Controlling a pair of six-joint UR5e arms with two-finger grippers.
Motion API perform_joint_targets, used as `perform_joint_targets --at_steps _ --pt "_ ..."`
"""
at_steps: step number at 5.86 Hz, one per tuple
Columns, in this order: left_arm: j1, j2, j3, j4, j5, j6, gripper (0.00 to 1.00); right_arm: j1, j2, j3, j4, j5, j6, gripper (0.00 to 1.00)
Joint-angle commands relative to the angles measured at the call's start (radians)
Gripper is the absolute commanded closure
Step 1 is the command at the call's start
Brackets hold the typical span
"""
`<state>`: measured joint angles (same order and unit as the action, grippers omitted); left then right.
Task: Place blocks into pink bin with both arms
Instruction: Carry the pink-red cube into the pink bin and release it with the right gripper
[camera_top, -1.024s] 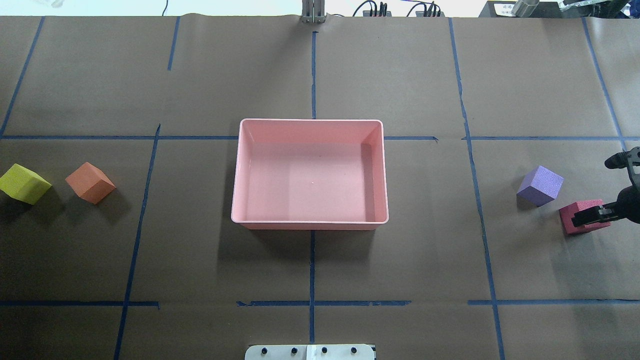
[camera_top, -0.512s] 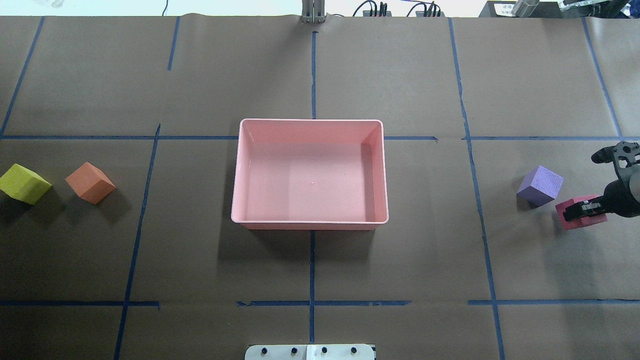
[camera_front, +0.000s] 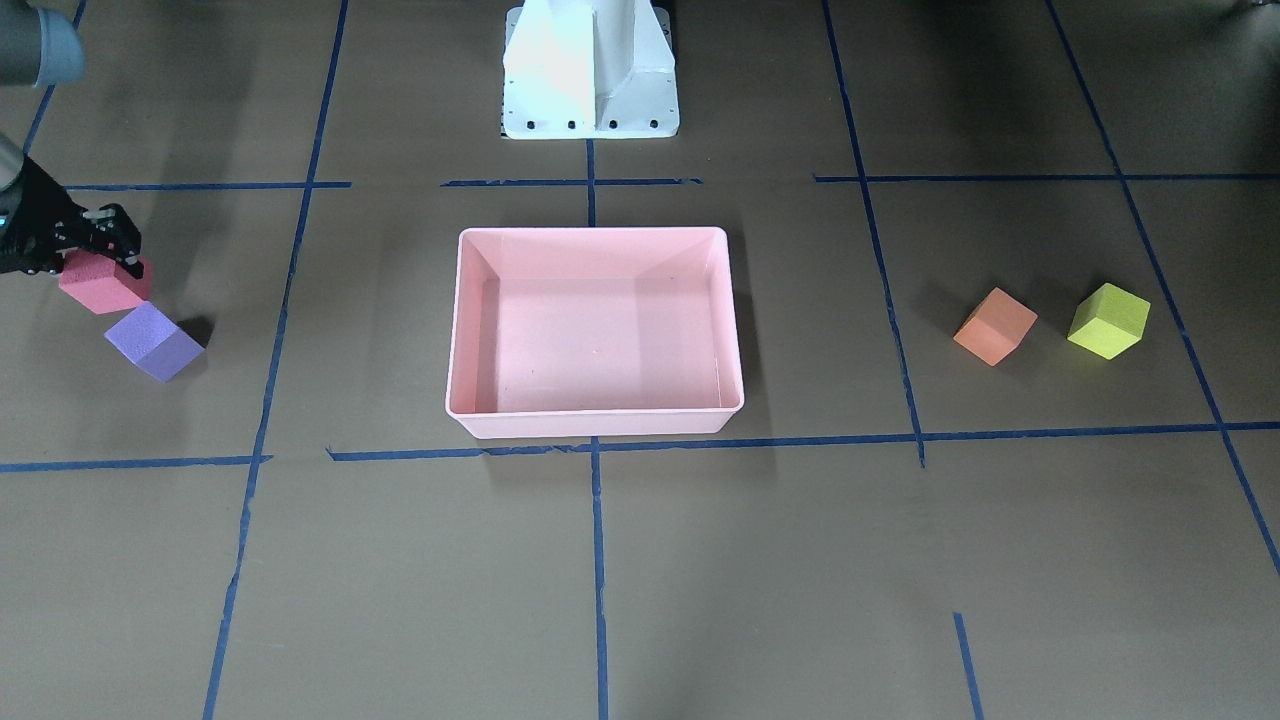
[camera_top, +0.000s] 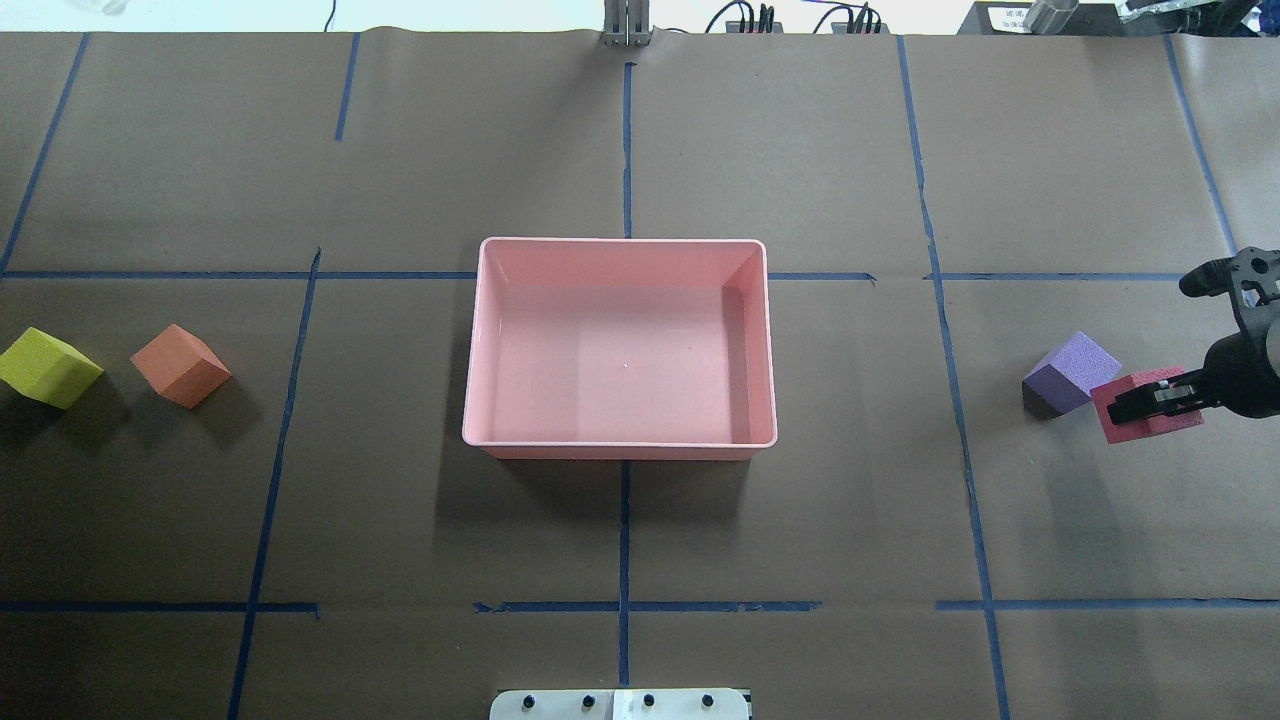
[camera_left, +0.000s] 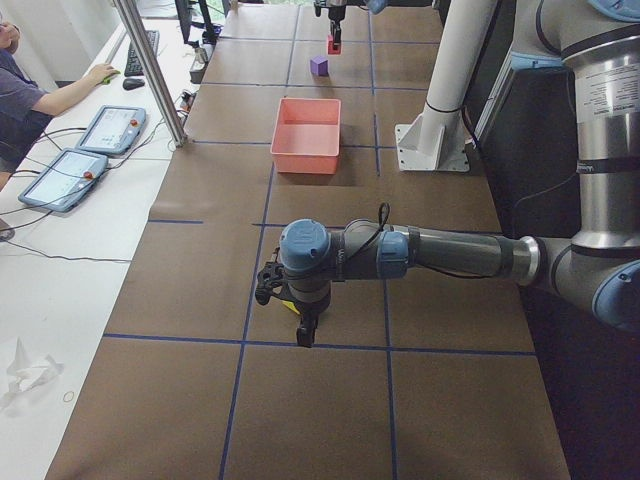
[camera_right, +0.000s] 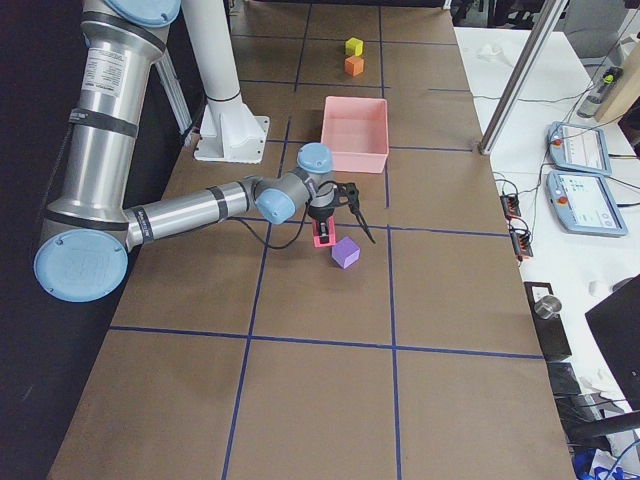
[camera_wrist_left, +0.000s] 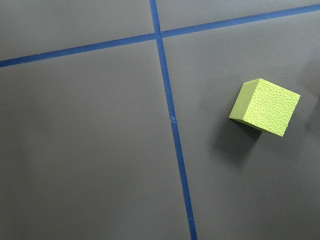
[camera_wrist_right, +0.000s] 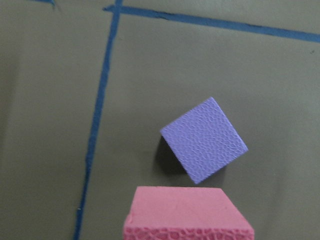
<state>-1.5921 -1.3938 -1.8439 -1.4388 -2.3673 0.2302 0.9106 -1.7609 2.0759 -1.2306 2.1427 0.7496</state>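
Overhead exterior: we see the right end effector (camera_top: 1130, 402) gripping the matte red block (camera_top: 1150, 428), just beside the purple block (camera_top: 1068, 372). Pink bin (camera_top: 620, 243) well apart. Left end effector (camera_left: 303, 332): can't tell.

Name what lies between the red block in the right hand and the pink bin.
The purple block, right beside the red block; past it only table and a blue tape line before the pink bin, in the overhead view.

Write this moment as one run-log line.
right gripper: shut on red block | left gripper: state unclear | pink bin: empty
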Motion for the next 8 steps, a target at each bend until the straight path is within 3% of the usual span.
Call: perform_joint_targets --at_steps 1,3,4,7,8 --pt "0.007 -0.028 -0.002 -0.031 -0.003 -0.003 0.0 -0.054 0.224 0.047 -0.201 -0.007 0.173 0.79" --pt "0.029 -0.044 0.02 -0.2 -0.001 -0.008 0.0 -0.196 0.586 0.008 -0.514 -0.076 0.334 0.79" --pt "0.05 -0.045 0.023 -0.224 -0.003 -0.009 0.0 -0.237 0.724 -0.088 -0.535 -0.114 0.424 0.8" --pt "0.15 -0.096 0.012 -0.236 -0.028 -0.113 0.0 -0.376 0.943 -0.306 -0.523 -0.232 0.604 0.77" --pt "0.225 -0.096 0.024 -0.341 -0.027 -0.139 0.0 -0.406 0.951 -0.342 -0.473 -0.271 0.622 0.32"
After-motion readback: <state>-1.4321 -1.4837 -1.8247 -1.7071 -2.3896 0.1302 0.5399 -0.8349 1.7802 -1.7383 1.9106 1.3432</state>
